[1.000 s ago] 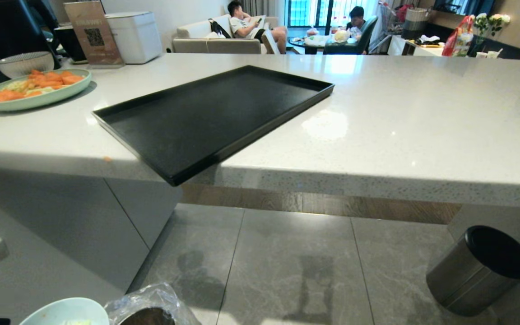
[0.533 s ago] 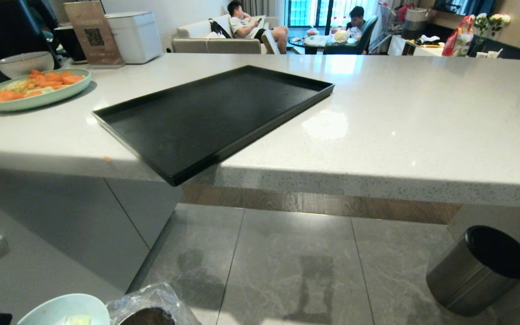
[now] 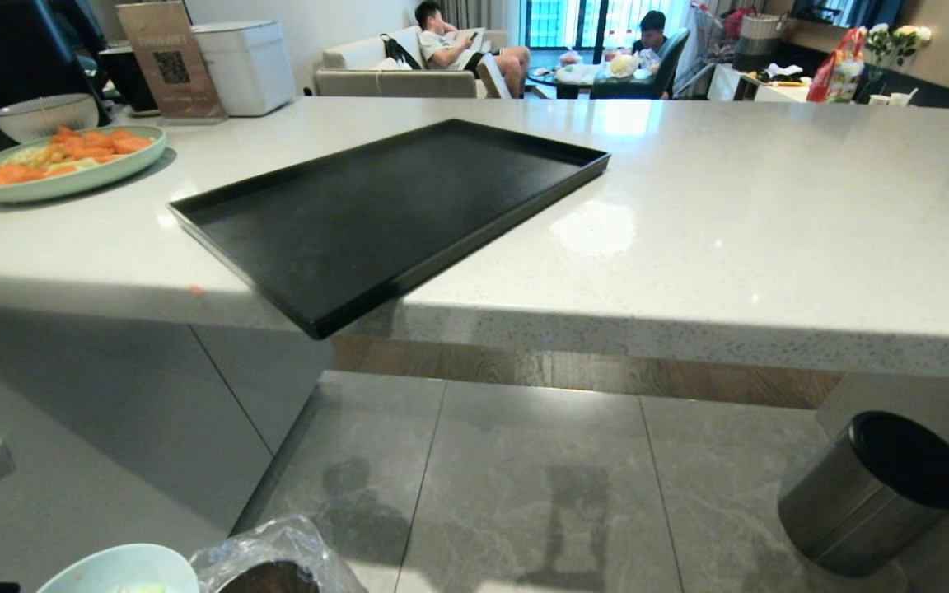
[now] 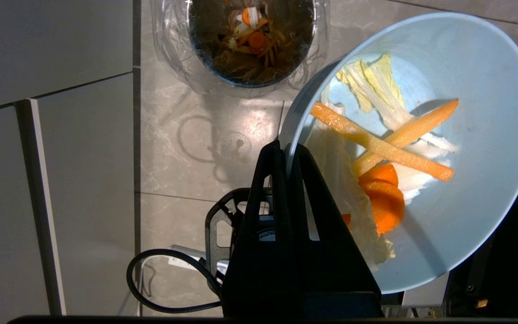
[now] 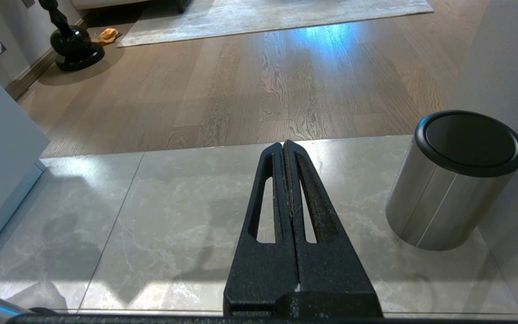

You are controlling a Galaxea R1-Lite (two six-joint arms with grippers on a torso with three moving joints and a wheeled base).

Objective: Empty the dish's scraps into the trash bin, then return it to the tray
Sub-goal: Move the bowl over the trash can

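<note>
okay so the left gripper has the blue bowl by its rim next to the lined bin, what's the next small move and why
Probably carry the dish a little further until it is over the trash bin, then tip more. The left gripper is shut on the dish's rim, the scraps lie inside it, and the left wrist view shows the bin off to one side, not under the dish. The tray waits bare.

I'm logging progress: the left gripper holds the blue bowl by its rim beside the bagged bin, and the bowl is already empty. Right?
Not quite. The left gripper does pinch the bowl by its rim beside the bin, but the bowl is not empty: the left wrist view shows the scraps, carrot sticks and cabbage, inside it.
</note>
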